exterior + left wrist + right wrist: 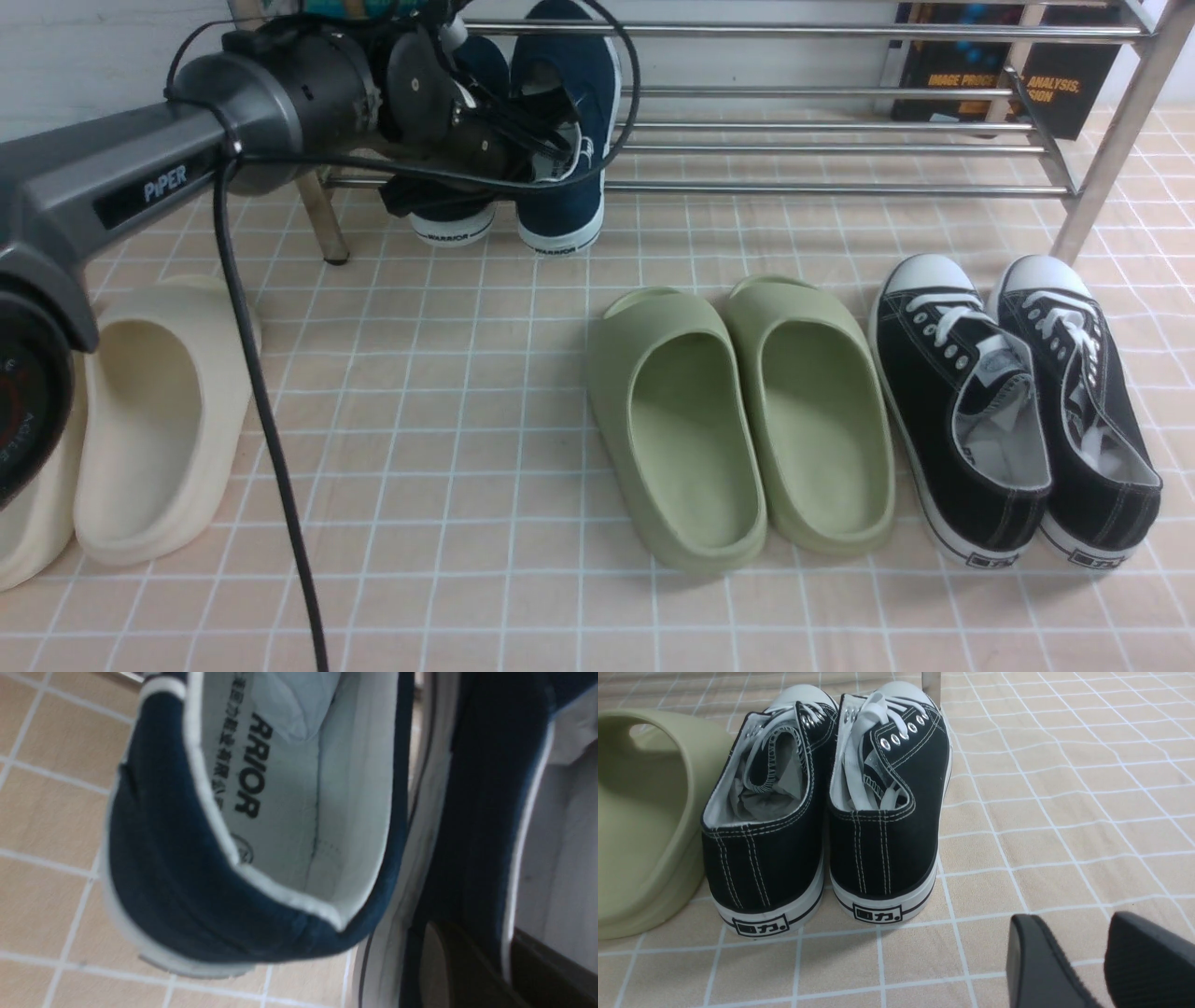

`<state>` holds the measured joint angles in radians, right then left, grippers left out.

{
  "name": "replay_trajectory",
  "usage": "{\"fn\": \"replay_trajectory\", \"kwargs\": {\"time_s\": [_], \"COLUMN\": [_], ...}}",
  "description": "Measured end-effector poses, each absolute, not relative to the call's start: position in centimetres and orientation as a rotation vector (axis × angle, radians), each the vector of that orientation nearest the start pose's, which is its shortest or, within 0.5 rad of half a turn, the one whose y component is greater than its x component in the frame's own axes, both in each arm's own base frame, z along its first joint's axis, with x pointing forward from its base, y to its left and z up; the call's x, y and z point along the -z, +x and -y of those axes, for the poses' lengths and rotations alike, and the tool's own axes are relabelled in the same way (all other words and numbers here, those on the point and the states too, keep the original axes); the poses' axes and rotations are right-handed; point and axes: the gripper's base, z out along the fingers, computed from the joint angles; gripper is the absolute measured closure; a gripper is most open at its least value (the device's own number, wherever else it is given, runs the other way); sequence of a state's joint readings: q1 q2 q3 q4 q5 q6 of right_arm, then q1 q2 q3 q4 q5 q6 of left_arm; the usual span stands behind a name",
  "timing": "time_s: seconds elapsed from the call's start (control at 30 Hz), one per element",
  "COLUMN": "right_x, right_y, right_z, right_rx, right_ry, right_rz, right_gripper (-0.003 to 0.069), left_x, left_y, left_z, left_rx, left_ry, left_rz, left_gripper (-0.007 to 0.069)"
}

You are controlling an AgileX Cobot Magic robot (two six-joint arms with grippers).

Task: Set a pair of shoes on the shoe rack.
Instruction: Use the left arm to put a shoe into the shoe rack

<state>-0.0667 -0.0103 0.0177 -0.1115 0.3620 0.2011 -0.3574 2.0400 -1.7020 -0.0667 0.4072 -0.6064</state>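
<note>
Closest to me, at four o'clock, the right gripper (1071, 926) hung with its jaws apart and empty over the checked cloth, near the heels of the black sneakers (1013, 411). Green slides (738, 420) lay at four o'clock and cream slides (140, 420) at eight. Farther out, at eleven o'clock, the pair of shoes (560, 121) sat toe-up on the lower bars of the shoe rack (840, 189), heels overhanging the front bar. The left gripper (476, 938) straddled one shoe's side wall; I could not tell whether it pinched the canvas or was slack. I judged the placing nearly done. I would open fully, check that both soles bore on the bars, then back straight out toward six o'clock so nothing dragged the pair off.
</note>
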Motion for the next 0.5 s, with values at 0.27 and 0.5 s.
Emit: {"fn": "replay_trajectory", "kwargs": {"time_s": [0.27, 0.5], "right_x": [-17.5, -17.5], "right_y": [5.2, 5.2], "right_z": [0.7, 0.7], "right_rx": [0.016, 0.016], "right_ry": [0.178, 0.178], "right_rz": [-1.842, -1.842], "right_gripper": [0.0421, 0.0421], "left_x": [-26.6, -28.3], "left_y": [45.7, 44.9], "left_z": [17.2, 16.6], "left_rx": [0.606, 0.520], "left_ry": [-0.331, -0.251], "left_rz": [-2.186, -2.188], "left_gripper": [0.0437, 0.0341]}}
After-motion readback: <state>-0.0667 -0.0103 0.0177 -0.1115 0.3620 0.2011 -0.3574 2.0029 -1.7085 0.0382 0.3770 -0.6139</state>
